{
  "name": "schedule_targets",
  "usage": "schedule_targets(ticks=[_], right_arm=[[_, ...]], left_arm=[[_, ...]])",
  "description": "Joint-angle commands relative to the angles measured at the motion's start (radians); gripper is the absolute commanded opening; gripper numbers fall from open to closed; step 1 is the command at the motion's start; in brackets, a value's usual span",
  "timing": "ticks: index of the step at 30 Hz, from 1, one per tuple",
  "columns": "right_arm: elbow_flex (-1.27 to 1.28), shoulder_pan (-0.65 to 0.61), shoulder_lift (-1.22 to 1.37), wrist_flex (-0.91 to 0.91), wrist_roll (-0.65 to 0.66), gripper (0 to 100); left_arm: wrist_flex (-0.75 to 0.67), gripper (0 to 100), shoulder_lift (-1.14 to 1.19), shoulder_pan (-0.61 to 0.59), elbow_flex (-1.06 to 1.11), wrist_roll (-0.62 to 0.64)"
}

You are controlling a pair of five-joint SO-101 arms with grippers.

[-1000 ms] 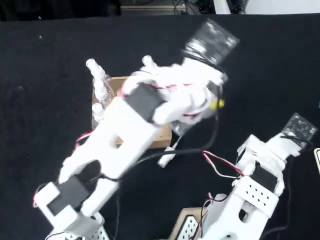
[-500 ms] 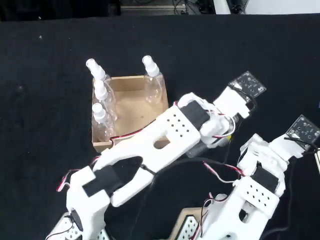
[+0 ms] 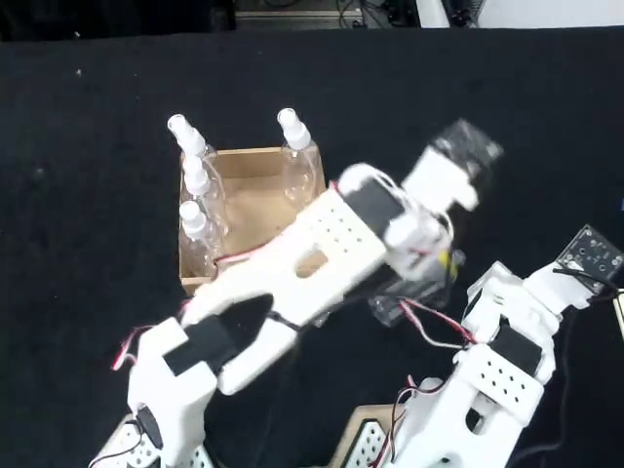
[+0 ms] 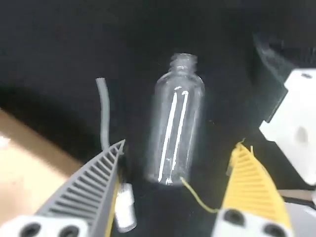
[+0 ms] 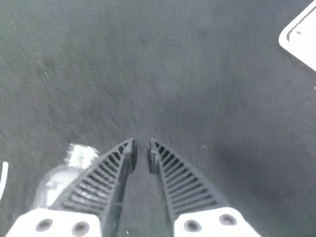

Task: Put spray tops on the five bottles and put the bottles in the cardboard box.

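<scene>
Left gripper (image 4: 180,144), fingers spread, straddles the uncapped bottle (image 4: 177,123) lying right of centre in the high view. Cardboard box (image 3: 255,210), upper left, holds four capped bottles (image 3: 198,179). Right gripper (image 5: 140,145) is nearly pressed together.

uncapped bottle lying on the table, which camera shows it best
The left wrist view: the uncapped bottle lies whole on the table, its bare threaded neck clear, framed by the open jaws of the left gripper. The high view shows part of it under the left arm. The right wrist view catches its neck and shoulder.
</scene>
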Motion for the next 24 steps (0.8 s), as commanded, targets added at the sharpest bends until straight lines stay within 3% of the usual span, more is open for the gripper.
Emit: schedule_targets(ticks=[1, 4, 8, 11, 15, 21, 24], right_arm=[[-0.001, -0.031, -0.041, -0.029, -0.005, 5.7], [0.004, -0.077, -0.041, -0.021, -0.003, 11.9], [-0.012, -0.152, -0.041, -0.02, -0.009, 13.0], [-0.082, -0.238, -0.033, 0.029, -0.009, 14.8], [-0.168, -0.358, -0.031, 0.117, -0.011, 26.3], [-0.245, -0.446, -0.031, 0.157, -0.017, 24.4], [-0.262, -0.453, -0.031, 0.153, -0.091, 24.4]], left_arm=[[0.172, 30, -0.117, -0.088, -0.245, 0.011], [0.285, 30, -0.126, -0.133, -0.331, 0.009], [0.384, 30, -0.127, -0.228, -0.374, -0.049], [0.382, 30, -0.15, -0.325, -0.364, -0.087], [0.382, 30, -0.293, -0.423, -0.335, -0.086], [0.379, 30, -0.537, -0.568, -0.228, -0.092], [0.379, 30, -0.617, -0.642, -0.196, -0.094]])
